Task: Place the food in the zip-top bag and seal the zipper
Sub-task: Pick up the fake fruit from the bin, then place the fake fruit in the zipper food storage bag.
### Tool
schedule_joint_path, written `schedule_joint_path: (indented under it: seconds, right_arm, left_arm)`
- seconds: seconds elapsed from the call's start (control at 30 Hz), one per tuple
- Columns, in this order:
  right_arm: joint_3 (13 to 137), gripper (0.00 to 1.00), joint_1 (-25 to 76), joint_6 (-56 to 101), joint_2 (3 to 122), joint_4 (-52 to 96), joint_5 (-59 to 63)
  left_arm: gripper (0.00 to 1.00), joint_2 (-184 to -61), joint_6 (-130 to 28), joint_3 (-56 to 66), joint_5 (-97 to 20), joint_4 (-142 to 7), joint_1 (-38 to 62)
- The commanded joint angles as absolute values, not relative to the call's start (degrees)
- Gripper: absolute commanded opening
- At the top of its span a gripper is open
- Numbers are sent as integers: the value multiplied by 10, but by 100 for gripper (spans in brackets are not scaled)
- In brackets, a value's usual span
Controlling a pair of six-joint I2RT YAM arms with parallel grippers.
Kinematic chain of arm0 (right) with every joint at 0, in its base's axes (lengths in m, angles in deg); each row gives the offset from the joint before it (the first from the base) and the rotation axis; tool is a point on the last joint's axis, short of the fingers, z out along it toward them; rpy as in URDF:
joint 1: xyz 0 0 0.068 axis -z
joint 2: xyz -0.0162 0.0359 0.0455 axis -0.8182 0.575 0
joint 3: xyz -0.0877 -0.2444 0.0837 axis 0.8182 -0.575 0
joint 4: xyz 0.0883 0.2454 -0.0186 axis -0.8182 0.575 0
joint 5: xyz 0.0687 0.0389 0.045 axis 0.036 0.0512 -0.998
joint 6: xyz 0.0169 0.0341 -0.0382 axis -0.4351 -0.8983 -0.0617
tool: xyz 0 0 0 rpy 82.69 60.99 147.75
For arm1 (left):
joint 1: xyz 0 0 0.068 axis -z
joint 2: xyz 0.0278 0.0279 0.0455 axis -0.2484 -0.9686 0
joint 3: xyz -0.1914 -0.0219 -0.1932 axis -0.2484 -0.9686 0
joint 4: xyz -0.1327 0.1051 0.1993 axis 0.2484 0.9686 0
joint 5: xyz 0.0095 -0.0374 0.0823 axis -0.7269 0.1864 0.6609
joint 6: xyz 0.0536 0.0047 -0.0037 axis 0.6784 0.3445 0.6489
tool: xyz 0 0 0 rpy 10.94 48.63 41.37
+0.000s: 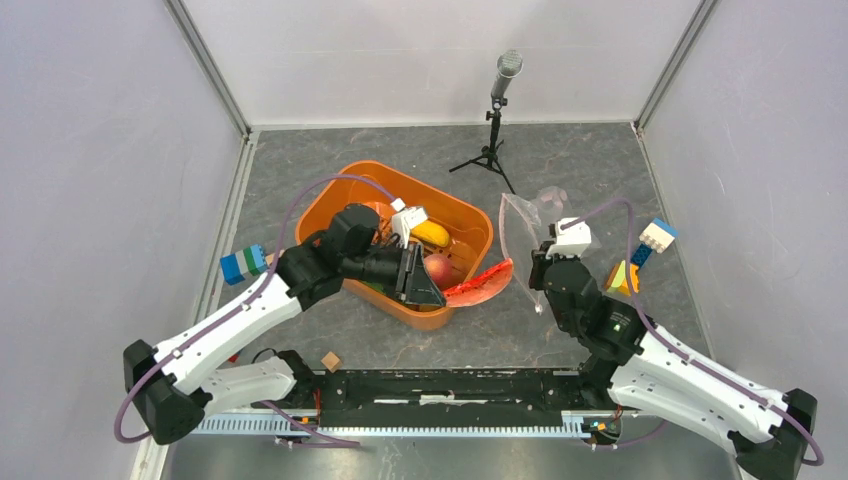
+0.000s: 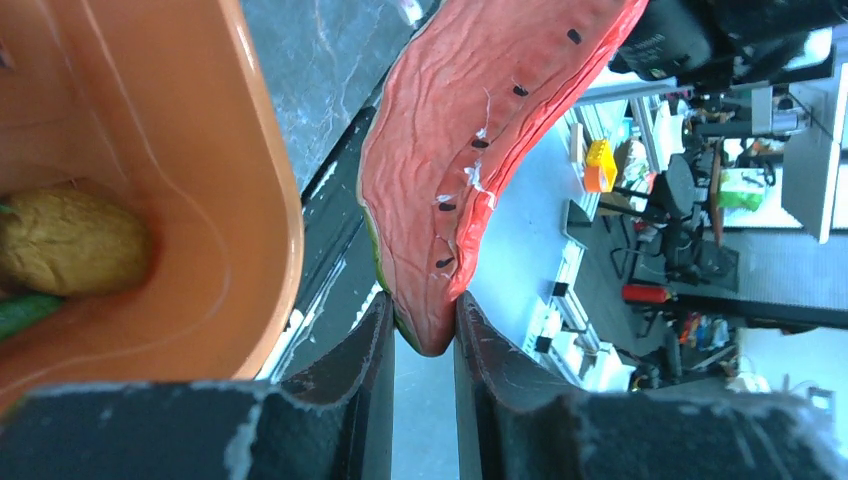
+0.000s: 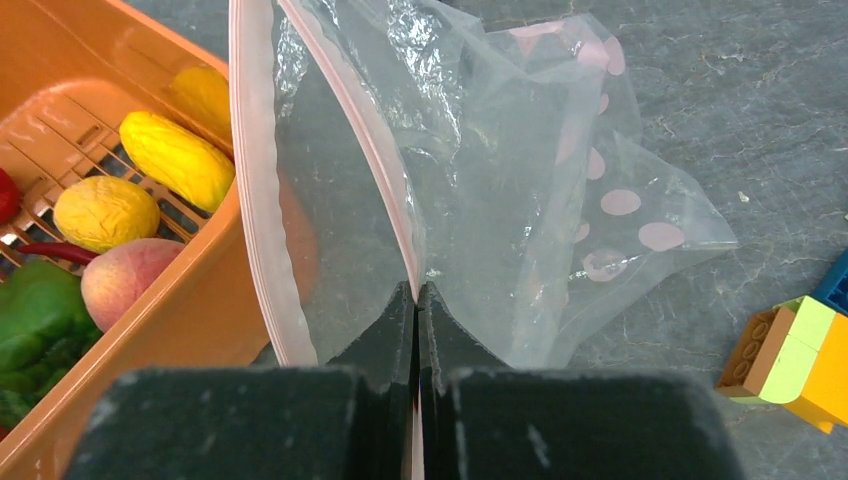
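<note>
The task is at an early stage, and no food shows inside the bag. The left claw [image 2: 425, 325] grips the pointed tip of a toy watermelon slice [image 2: 480, 150] between its fingers. It holds the slice in the air just past the orange basket [image 1: 350, 175], on the side towards the bag. From the top view the slice's far end reaches close to the bag's mouth but has not entered it.

The right claw [image 3: 418, 295] is shut tight on one lip of the zip-top bag [image 3: 520, 190], lifting that edge off the table [image 1: 560, 160] so the mouth gapes towards the basket. The zipper [image 3: 248, 200] shows as two separate pinkish strips spread well apart, so it is not sealed. Through the clear dotted plastic I see only table and the basket wall.

Most of the work is left to do. A long yellow piece [image 3: 175, 155], a lumpy yellow one, a peach [image 3: 125, 280] and a green pepper [image 3: 30, 320] lie in the basket. All of these, plus the slice now in hand, have to go in before the strip can be pressed shut.
</note>
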State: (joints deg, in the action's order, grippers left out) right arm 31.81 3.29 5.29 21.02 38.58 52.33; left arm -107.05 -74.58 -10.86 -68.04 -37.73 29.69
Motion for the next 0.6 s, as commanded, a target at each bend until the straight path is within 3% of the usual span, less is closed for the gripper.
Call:
schedule_joint_path:
  seconds: [0.0,0.33,0.57]
  right_arm:
    - [287,0,35,42,166,332,536]
    - [246,0,35,94,125,276,501]
    - [218,0,35,147,93,203,458]
  left_arm:
    - [2,-1085,-869,-135,-623,-453,312]
    - [2,-1192,-1000,-115,-666,-600,313]
    - [2,-1217,-1076,-149,-614,-688,313]
